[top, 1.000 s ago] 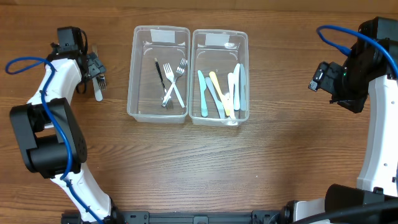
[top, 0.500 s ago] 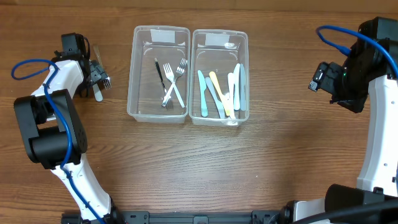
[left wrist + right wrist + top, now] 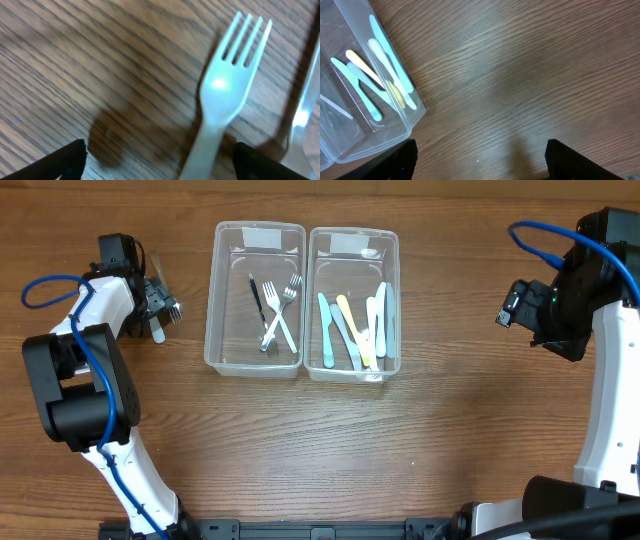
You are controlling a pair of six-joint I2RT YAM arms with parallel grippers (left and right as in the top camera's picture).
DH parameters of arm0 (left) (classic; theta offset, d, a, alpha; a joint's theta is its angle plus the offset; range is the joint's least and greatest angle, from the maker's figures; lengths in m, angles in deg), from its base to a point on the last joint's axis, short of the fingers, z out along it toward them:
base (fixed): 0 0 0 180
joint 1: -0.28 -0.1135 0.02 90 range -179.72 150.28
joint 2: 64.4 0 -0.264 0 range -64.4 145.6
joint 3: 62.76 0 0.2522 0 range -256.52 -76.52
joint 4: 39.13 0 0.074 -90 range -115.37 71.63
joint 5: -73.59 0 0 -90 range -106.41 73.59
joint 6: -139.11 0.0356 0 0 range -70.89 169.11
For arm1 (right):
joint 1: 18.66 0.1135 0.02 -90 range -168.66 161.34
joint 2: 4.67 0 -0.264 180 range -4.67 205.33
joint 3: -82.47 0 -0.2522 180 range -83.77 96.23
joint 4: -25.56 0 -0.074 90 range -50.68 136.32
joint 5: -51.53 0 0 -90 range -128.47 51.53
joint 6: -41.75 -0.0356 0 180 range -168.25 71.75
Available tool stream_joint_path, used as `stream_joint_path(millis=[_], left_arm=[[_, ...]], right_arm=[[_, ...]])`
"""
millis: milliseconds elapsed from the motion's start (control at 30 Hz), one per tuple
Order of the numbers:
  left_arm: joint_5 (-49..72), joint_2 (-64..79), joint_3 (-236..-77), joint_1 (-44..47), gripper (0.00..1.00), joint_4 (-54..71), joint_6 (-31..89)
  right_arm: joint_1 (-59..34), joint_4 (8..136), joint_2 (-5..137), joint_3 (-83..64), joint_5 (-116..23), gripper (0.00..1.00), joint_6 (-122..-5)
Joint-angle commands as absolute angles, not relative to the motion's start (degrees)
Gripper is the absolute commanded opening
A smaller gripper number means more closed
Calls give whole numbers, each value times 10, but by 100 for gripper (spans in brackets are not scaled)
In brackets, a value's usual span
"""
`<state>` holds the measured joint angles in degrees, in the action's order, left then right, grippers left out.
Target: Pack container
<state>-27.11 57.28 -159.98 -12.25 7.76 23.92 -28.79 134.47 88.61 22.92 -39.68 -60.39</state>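
A white plastic fork (image 3: 227, 95) lies on the table left of the containers, also in the overhead view (image 3: 158, 330). My left gripper (image 3: 160, 302) (image 3: 159, 165) is open, low over it, a finger on each side of the handle. The left clear container (image 3: 214, 320) holds two white forks (image 3: 280, 310) and a black utensil (image 3: 256, 298). The right clear container (image 3: 394, 310) (image 3: 415, 107) holds several pastel knives (image 3: 355, 325) (image 3: 380, 85). My right gripper (image 3: 512, 305) (image 3: 480, 162) is open and empty, right of the containers.
The two containers stand side by side at the back middle of the wooden table. A second pale utensil (image 3: 302, 110) lies just right of the fork in the left wrist view. Blue cables run along both arms.
My left gripper has shifted slightly right and down towards the fork over the last second. The right arm has not moved.
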Motion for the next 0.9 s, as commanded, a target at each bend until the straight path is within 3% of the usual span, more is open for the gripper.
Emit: stream_joint_path(millis=[0,167,233,367,700,867], left_arm=[[-238,580,-1599,-125,83,104,249],[-239,580,-1599,-125,52,141,249],[-239,580,-1599,-125,44,151,249],[-239,580,-1599,-125,47,153,249],[-239,580,-1599,-125,31,148,249],[-239,580,-1599,-125,18,142,250]], right_arm=[[-288,1342,880,231,-396,84,-602],[-288,1342,880,231,-396,84,-602],[-288,1342,880,231,-396,84,-602],[-288,1344,880,231,-397,84,-602],[-288,1350,880,231,-397,84,-602],[-288,1350,880,231,-397,85,-602]])
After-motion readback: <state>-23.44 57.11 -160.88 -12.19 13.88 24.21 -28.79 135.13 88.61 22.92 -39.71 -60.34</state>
